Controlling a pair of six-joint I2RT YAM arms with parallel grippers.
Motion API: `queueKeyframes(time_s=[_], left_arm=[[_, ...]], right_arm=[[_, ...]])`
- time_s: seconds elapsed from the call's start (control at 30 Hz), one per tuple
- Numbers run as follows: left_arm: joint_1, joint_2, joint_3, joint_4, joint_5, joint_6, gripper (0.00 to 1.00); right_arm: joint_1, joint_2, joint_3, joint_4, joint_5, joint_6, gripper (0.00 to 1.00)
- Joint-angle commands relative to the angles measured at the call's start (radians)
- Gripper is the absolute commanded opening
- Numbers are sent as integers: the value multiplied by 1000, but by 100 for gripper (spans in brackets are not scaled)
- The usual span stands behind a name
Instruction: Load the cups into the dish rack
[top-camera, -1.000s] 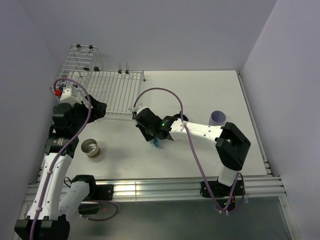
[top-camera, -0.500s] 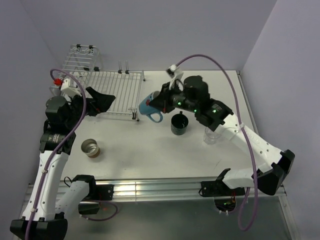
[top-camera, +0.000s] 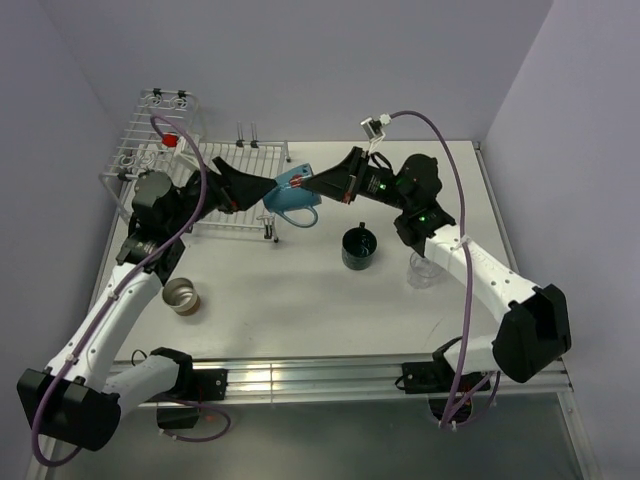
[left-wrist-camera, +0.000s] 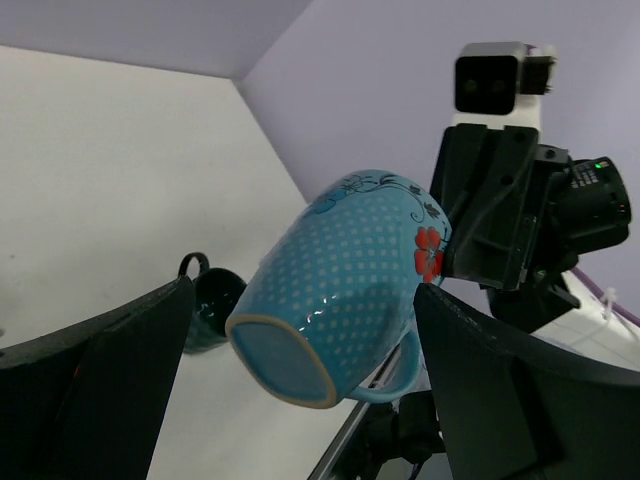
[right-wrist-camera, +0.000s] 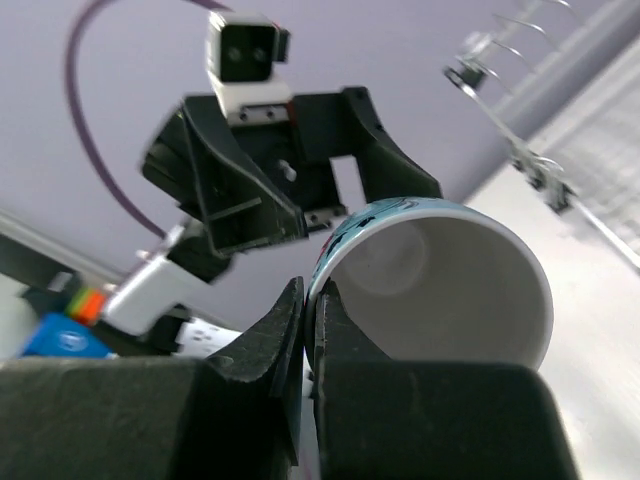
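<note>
Jaws of the right gripper (right-wrist-camera: 306, 325) are pinching almost fully together on the rim wall of the light-blue mug (right-wrist-camera: 440, 275). One finger is pressing on the white inside and the other on the outside, so the mug is hanging in the air by that grip alone. In the top view it is lying on its side above the right-hand edge of the dish rack (top-camera: 215, 190), over the flat slatted grid. Its mouth is facing the right arm and its base is facing the left one.

The left gripper (top-camera: 256, 190) is standing wide open, with its two fingers flanking the mug's base end. The left wrist view is showing a gap on the left side, so the finger there is not touching the mug.

A red flower and dark scrollwork are showing on the mug's blue side, which is dotted all over with small white spots.

The dark teal mug (top-camera: 360, 247) is standing upright on the table (top-camera: 300, 310), well apart from the rack. The clear tumbler (top-camera: 424, 270) is sitting just to its right, close under the right arm. The tan-brown cup (top-camera: 182, 296) is resting on the table in front of the rack, beside the left arm.
</note>
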Motion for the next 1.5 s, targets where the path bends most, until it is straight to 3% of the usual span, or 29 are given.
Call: queueKeyframes(time_s=[0.0,0.27,0.5,0.77,0.9,1.0,1.07,1.1,1.13,1.27,1.47], left_arm=[[-31,7,4,168,25,-36,99],[-66,25,21,194,42,-46,99],[-79,44,12,259,74,-94,99],[-99,42,10,263,50,-105,96],[-108,56,16,280,64,-117,73],[-116,67,25,288,76,-123,36],[-120,68,31,289,85,-129,22],[-122,68,35,289,85,-131,8],[-123,67,36,292,87,-131,1],[-122,54,48,285,79,-131,0],[-123,31,99,199,36,-80,0]], right_arm=[[-22,-1,2,403,-56,229,0],[-41,42,0,535,-23,345,0],[-41,125,-9,752,-20,506,0],[-41,131,-26,776,-15,502,0],[-41,122,-44,760,-18,481,0],[-41,111,-55,733,-13,455,0],[-39,102,-58,707,-6,435,0],[-41,97,-63,675,-1,409,0],[-41,87,-64,658,8,393,0],[-41,48,-77,534,49,298,7],[-41,-34,-89,313,132,146,37]])
